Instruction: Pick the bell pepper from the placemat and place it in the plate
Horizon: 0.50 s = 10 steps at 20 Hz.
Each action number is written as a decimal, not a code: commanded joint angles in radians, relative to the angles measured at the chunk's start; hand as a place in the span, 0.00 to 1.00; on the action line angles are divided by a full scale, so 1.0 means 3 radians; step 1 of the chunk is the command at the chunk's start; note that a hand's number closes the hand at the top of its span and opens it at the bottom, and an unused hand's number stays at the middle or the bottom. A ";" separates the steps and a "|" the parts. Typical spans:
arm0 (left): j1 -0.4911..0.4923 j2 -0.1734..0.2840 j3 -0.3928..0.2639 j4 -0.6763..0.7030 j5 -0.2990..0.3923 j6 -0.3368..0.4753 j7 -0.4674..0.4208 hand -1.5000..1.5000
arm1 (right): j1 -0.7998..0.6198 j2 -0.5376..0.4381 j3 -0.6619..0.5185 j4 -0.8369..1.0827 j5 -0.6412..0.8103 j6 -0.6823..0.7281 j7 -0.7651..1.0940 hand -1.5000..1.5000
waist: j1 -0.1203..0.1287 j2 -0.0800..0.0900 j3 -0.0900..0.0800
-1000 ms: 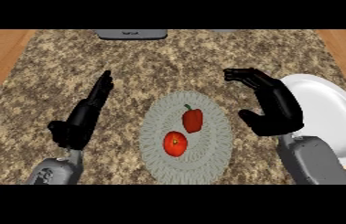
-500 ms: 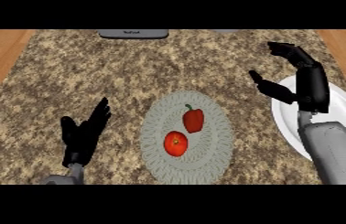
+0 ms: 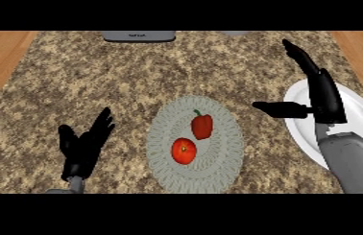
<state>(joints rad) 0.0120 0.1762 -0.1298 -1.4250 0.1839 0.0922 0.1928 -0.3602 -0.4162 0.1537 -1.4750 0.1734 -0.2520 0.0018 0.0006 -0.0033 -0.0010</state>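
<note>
Right robot hand [image 3: 322,92] is hovering, fingers straight and thumb spread, over the smooth white plate [image 3: 301,133], while the glossy red bell pepper [image 3: 202,126] is lying on the round woven placemat [image 3: 163,169] beside a round tomato [image 3: 184,151].

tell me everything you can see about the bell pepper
The bell pepper is red and glossy with a short green stem at its top end. It is longer than wide and lies on the round grey woven placemat, in the mat's upper middle. A round red tomato sits just below and to its left, close by; whether they touch is unclear. Neither hand touches the pepper.
</note>
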 commanded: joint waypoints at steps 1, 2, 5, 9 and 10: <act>-0.0077 -0.0012 0.0008 0.0051 -0.0010 0.0026 0.0100 0.50 | -0.0055 -0.0385 0.0316 -0.0184 0.0192 0.0554 0.0634 0.00 | -0.0037 -0.0008 -0.0008; -0.0132 -0.0124 -0.0030 0.0053 -0.0081 0.0181 0.0129 0.50 | 0.0058 -0.0419 0.0418 -0.0240 0.0274 0.0608 0.0633 0.00 | -0.0053 -0.0007 -0.0005; -0.0031 -0.0049 -0.0012 -0.0050 -0.0059 0.0125 0.0157 0.50 | -0.0192 -0.0463 0.0649 -0.0542 0.0318 0.0976 0.1300 0.00 | -0.0013 -0.0018 -0.0007; -0.0040 -0.0082 0.0005 0.0085 -0.0074 0.0055 -0.0001 0.50 | -0.0443 -0.0150 0.0893 -0.0516 0.0637 0.1014 0.1865 0.00 | 0.0022 0.0006 -0.0001; 0.0082 -0.0089 -0.0058 0.0017 -0.0112 0.0050 -0.0031 0.50 | -0.0487 -0.0197 0.0895 -0.0624 0.0645 0.1137 0.2077 0.00 | 0.0019 0.0000 -0.0001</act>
<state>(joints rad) -0.0012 0.1542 -0.1331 -1.4128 0.1642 0.1084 0.1929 -0.4557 -0.4954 0.3635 -1.6228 0.3109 0.0225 0.4524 0.0015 -0.0051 -0.0001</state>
